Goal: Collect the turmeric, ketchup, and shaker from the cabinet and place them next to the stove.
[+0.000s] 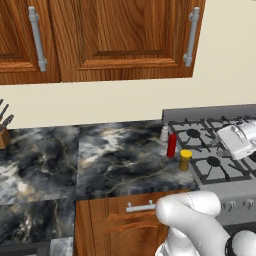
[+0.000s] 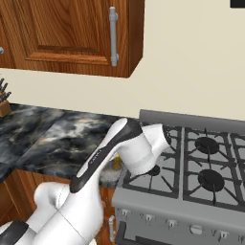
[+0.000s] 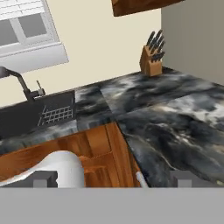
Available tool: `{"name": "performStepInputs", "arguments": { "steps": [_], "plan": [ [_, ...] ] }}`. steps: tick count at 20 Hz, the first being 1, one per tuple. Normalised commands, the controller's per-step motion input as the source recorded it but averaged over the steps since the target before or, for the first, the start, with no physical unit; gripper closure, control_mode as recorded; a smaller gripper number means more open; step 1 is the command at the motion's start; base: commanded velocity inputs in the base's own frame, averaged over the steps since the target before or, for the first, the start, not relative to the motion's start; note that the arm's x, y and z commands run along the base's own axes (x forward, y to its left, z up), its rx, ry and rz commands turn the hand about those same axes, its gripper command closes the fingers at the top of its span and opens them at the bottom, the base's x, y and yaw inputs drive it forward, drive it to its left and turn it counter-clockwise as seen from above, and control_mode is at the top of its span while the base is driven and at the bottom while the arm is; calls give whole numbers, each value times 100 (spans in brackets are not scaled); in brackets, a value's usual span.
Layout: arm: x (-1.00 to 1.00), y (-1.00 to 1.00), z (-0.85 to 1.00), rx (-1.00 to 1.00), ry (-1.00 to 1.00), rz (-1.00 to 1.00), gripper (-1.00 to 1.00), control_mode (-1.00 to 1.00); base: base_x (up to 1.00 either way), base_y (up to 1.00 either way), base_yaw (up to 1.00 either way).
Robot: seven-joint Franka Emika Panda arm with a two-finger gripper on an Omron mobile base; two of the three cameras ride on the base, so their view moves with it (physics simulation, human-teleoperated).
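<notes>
Beside the stove (image 1: 220, 165), on the marble counter (image 1: 115, 160), we note all three items standing upright in a tight group at the range's left edge: shaker (image 1: 164, 133) nearest the wall, ketchup (image 1: 172, 145) just in front of it, turmeric (image 1: 185, 160) nearest the counter's front. We judge this grouping deliberate, each set close to the burners yet off the grates, as the task asks. Over the stove, the gripper (image 1: 239, 140) holds nothing; in the hand view its fingertips (image 3: 43, 179) stand wide apart, facing away toward the knife block (image 3: 152, 59) and sink (image 3: 39, 114). We judge placement complete.
</notes>
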Motion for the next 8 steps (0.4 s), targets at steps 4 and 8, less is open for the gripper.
{"name": "performStepInputs", "arguments": {
  "steps": [4,8],
  "plan": [
    [-27,71,60,-17,0,-2,-100,-100,0,0,0],
    [-21,61,47,-18,0,-2,-100,-100,0,0,0]
  ]
}}
